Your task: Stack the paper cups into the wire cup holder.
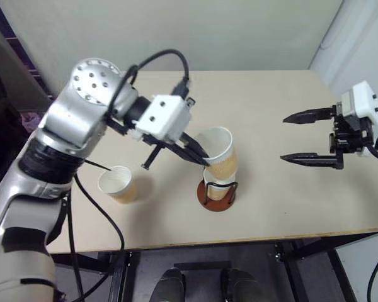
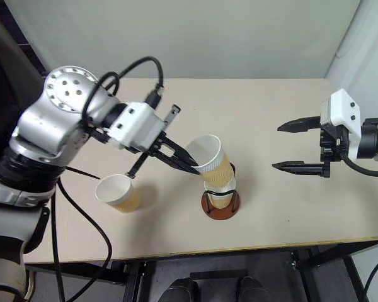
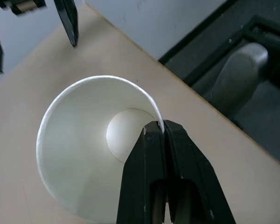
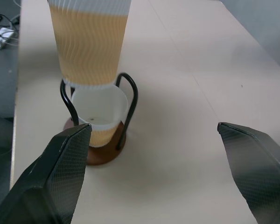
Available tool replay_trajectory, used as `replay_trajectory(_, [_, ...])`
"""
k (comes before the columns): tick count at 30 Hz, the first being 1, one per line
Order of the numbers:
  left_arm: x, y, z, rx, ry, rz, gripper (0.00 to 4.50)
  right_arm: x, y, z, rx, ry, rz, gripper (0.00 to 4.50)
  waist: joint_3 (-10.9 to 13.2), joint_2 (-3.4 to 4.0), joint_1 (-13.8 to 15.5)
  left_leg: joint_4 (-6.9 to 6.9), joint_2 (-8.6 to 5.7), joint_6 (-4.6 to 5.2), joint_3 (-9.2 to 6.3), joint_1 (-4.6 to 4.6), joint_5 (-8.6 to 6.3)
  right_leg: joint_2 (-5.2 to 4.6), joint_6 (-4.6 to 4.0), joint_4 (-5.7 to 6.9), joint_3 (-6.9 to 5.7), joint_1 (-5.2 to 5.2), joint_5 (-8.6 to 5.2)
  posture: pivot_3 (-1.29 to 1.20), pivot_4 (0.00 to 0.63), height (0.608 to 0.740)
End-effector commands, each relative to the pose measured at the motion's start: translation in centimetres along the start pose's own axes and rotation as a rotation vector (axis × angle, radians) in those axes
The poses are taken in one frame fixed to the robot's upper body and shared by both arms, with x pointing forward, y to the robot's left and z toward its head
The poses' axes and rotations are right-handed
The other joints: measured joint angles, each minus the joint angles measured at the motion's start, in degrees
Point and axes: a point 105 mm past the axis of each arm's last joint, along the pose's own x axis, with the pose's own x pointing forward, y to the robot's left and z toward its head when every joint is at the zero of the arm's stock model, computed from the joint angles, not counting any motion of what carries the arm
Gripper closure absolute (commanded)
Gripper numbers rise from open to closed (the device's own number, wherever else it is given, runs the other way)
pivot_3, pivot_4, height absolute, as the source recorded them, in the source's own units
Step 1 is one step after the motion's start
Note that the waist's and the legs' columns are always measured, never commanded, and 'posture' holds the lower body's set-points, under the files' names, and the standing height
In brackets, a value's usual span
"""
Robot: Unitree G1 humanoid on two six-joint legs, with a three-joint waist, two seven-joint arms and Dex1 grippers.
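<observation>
Left wrist view — fingers (image 3: 164,135) pinching paper cup (image 3: 84,154) rim above wire cup holder (image 4: 100,135)

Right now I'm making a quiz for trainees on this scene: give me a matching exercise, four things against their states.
Things:
1. left claw
2. right claw
3. cup on the table
4. wire cup holder

States:
A. open, holding nothing
B. stands alone beside the holder
C. shut on the rim of a tilted cup
D. has a cup seated inside it

Pairs: 1-C, 2-A, 3-B, 4-D
</observation>
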Motion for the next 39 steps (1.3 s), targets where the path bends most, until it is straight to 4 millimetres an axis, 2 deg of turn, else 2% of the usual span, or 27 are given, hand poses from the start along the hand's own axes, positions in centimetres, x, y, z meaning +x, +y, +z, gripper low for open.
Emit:
replay_trajectory(1, [0.3,-0.3,-0.3,0.07,0.055,-0.045,4.43,-0.8,0.0,1.2,-0.056,0.008,-0.044,0.0,0.0,0.0,0.0,0.0,0.0,0.0,0.0,-0.01,0.0,0.0,0.0,0.0,0.0,0.0,0.0,0.0,0.15,0.74])
replay_trajectory(5, [0.5,-0.4,-1.5,0.088,0.106,-0.049,4.43,-0.8,0.3,1.2,-0.052,0.015,-0.048,0.0,0.0,0.0,0.0,-0.02,0.0,0.05,0.01,-0.03,-0.06,0.01,0.03,-0.03,-0.02,-0.01,-0.01,0.0,0.15,0.74])
replay_trajectory(11, [1.3,-1.2,-1.3,0.072,0.056,-0.081,4.43,-0.9,0.5,0.8,-0.044,0.033,-0.061,0.0,0.0,0.0,0.1,-0.02,-0.02,0.13,0.01,-0.13,-0.22,-0.02,0.13,-0.12,-0.02,-0.03,-0.05,0.0,0.15,0.74])
replay_trajectory(14, [1.8,-1.4,-1.3,0.074,0.054,-0.09,3.84,-0.7,0.6,0.8,-0.042,0.032,-0.059,0.0,0.0,0.0,0.1,-0.02,-0.08,0.16,0.01,-0.15,-0.25,-0.08,0.16,-0.13,-0.02,-0.04,-0.07,0.0,0.15,0.74])
replay_trajectory(20, [2.5,-1.3,-1.9,0.075,0.077,-0.091,1.76,-0.1,0.6,0.6,-0.042,0.031,-0.05,0.0,0.0,0.0,0.1,0.0,-0.11,0.18,0.02,-0.13,-0.25,-0.12,0.16,-0.11,-0.02,-0.04,-0.07,0.0,0.15,0.74])
replay_trajectory(24, [1.8,1.0,-2.7,0.081,0.141,0.071,0.36,0.2,0.5,0.7,-0.045,0.019,-0.032,0.0,0.0,0.0,0.1,0.05,-0.11,0.18,0.02,-0.13,-0.25,-0.13,0.18,-0.1,-0.02,-0.03,-0.06,0.0,0.15,0.74])
replay_trajectory(26, [-0.1,1.9,-3.0,0.031,0.16,0.169,0.36,0.7,0.4,0.8,-0.048,0.001,-0.011,0.0,0.0,0.0,0.0,0.08,-0.11,0.18,0.03,-0.13,-0.26,-0.14,0.2,-0.09,-0.02,-0.04,-0.04,0.0,0.15,0.74])
replay_trajectory(28, [-1.6,1.7,-3.2,-0.004,0.176,0.21,0.36,1.1,0.3,0.8,-0.052,-0.01,0.004,0.0,0.0,0.0,-0.4,0.06,-0.1,0.18,0.03,-0.12,-0.25,-0.14,0.21,-0.09,-0.04,-0.04,-0.04,0.0,0.15,0.74])
replay_trajectory(30, [-7.2,-0.2,-3.8,-0.121,0.269,0.326,0.36,2.4,0.5,1.3,-0.055,-0.064,0.079,0.0,0.0,0.0,-1.3,0.01,-0.1,0.18,0.04,-0.1,-0.26,-0.11,0.2,-0.1,-0.04,-0.08,-0.04,0.0,0.15,0.74])
replay_trajectory(31, [-9.5,-2.1,-3.8,-0.185,0.31,0.349,0.36,3.2,0.9,1.7,-0.056,-0.092,0.127,0.0,0.0,0.0,-1.9,-0.06,-0.09,0.18,0.06,-0.09,-0.28,-0.1,0.16,-0.09,-0.02,-0.22,-0.03,0.0,0.15,0.74])
replay_trajectory(32, [-10.9,-3.9,-3.7,-0.238,0.342,0.348,0.36,3.8,1.3,1.8,-0.058,-0.11,0.167,0.0,0.0,0.01,-2.6,-0.19,-0.08,0.18,0.05,-0.12,-0.29,0.0,0.1,-0.11,0.03,-0.37,-0.02,0.0,0.15,0.74])
replay_trajectory(36, [-13.0,-9.3,-3.7,-0.43,0.449,0.335,0.36,6.4,1.8,1.8,-0.054,-0.14,0.236,0.0,0.0,0.05,-2.7,-0.36,0.05,-0.4,-0.17,-0.11,-0.14,0.37,0.02,-0.03,0.18,-0.6,-0.25,0.0,0.15,0.74])
replay_trajectory(39, [-12.9,-12.1,-4.1,-0.537,0.494,0.322,0.36,8.5,2.4,1.8,-0.055,-0.162,0.276,0.0,0.0,0.01,-1.4,-0.36,0.05,0.03,-0.34,-0.16,-0.48,0.24,-0.13,0.07,0.12,-0.66,-0.36,0.0,0.15,0.74])
